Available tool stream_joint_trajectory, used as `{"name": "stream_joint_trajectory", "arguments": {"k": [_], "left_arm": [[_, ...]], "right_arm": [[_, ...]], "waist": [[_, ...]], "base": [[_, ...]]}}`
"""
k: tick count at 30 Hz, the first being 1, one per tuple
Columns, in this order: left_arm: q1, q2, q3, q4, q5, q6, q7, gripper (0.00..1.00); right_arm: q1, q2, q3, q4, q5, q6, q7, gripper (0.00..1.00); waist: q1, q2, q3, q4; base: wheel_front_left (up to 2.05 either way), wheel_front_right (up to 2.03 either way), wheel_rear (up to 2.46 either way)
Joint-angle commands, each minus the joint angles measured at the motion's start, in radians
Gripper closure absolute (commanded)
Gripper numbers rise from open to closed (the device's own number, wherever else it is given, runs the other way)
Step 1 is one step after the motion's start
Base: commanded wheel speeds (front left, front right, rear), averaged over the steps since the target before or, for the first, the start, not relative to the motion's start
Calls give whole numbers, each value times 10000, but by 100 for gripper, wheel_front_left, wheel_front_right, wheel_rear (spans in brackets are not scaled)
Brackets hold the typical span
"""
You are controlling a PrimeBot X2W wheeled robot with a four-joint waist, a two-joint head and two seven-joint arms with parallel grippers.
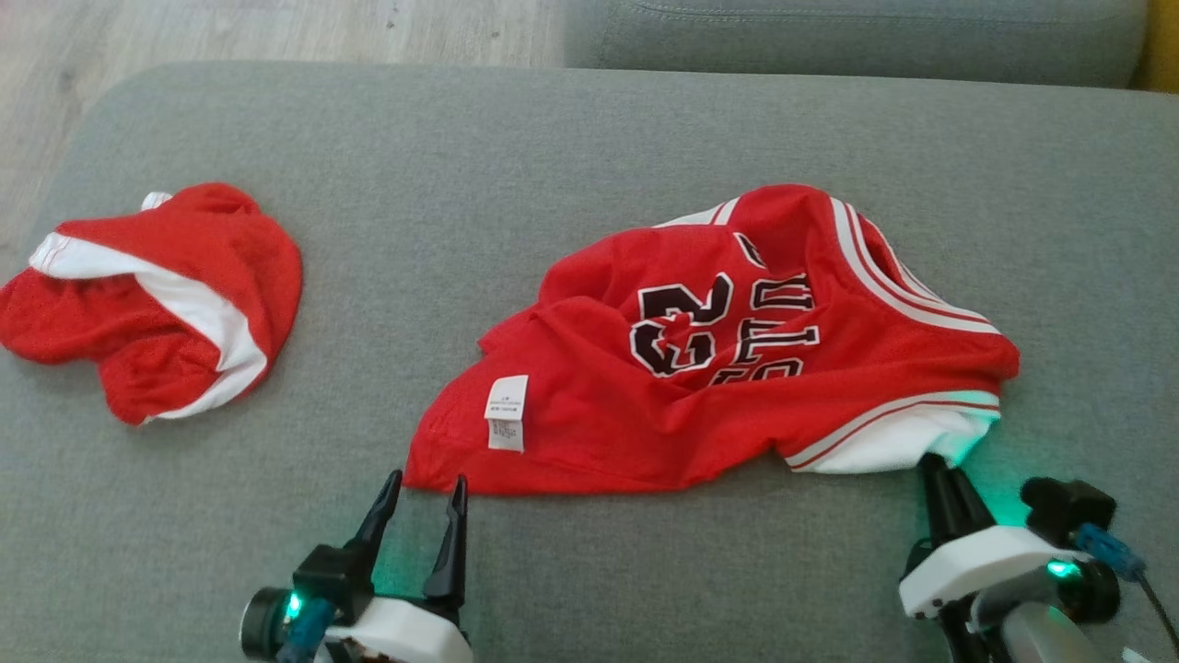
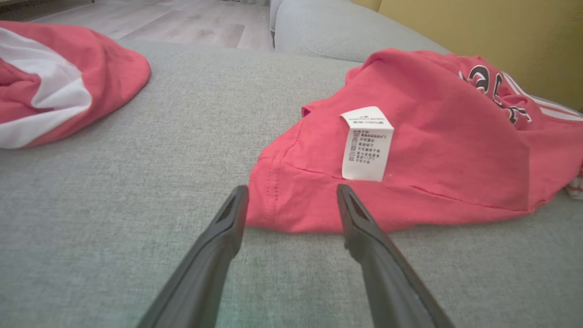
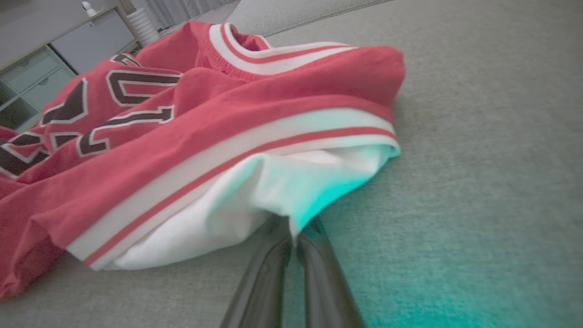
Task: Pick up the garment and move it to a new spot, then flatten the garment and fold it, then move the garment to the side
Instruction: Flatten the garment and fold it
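Observation:
The garment is a red jersey with black number and letters and white-striped trim, lying crumpled on the grey cushion. Its white care label faces up near the front left corner. My left gripper stands open just short of that corner, and in the left wrist view its fingertips frame the red hem without touching it. My right gripper is shut on the garment's white edge at the front right, the cloth pinched between the closed fingers.
A second red and white piece of clothing lies bunched at the left of the grey cushion. A sofa back runs along the far side, with wooden floor at the far left.

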Motion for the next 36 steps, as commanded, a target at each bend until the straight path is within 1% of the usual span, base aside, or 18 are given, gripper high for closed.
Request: {"name": "stream_joint_trajectory", "arguments": {"k": [1, 4, 5, 11, 17, 18, 19, 22, 24, 27, 29, 32, 36], "left_arm": [[-254, 29, 424, -217, 94, -34, -82, 0], [-141, 29, 531, -156, 157, -53, -82, 0], [-88, 29, 557, -150, 166, -50, -82, 0], [222, 29, 669, -139, 150, -42, -82, 0], [455, 29, 714, -163, 95, 5, -82, 0], [470, 29, 711, -164, 89, 12, -82, 0], [481, 29, 705, -167, 82, 19, -82, 0], [458, 29, 665, -171, 77, 28, -82, 0], [414, 29, 641, -150, 92, 28, -82, 0], [333, 29, 609, -82, 149, -3, -82, 0], [275, 29, 609, -36, 192, -38, -82, 0], [216, 29, 615, 9, 235, -62, -82, 0], [213, 29, 628, 33, 257, -74, -82, 0]], "right_arm": [[-199, -25, 333, -133, 40, -9, -65, 100], [-256, -130, 402, -296, 107, -9, -98, 100], [-247, -172, 358, -530, 117, -9, -102, 100], [266, -497, 45, -2351, -41, -9, -108, 100], [650, -1045, -84, -3944, -177, -9, -109, 100], [688, -1104, -173, -4130, -224, -9, -80, 21], [712, -1127, -283, -4296, -277, -9, 1, 0], [600, -1035, -555, -4877, -509, -9, 32, 0], [417, -777, -643, -5180, -614, -9, -6, 0], [155, -413, -311, -5153, -767, -9, -36, 0], [28, -243, 43, -4901, -831, -9, -20, 0], [-40, -119, 433, -4172, -1003, -9, 328, 0], [-53, 54, 552, -3100, -1370, -9, 1085, 0]], "waist": [[-1, 0, -35, -62], [-1, 0, -192, -238], [-1, 0, -258, -308], [-1, 0, -709, -763], [-1, 0, -1007, -1129], [-1, 0, -1018, -1153], [-1, 0, -1025, -1167], [-1, 0, -960, -1163], [-1, 0, -873, -1123], [-1, 0, -753, -999], [-1, 0, -677, -895], [-1, 0, -611, -749], [-1, 0, -566, -617]], "base": [[0, 0, 0], [0, 0, 0], [0, 0, 0], [0, 0, 0], [0, 0, 0], [0, 0, 0], [0, 0, 0], [0, 0, 0], [0, 0, 0], [0, 0, 0], [0, 0, 0], [0, 0, 0], [0, 0, 0]]}}
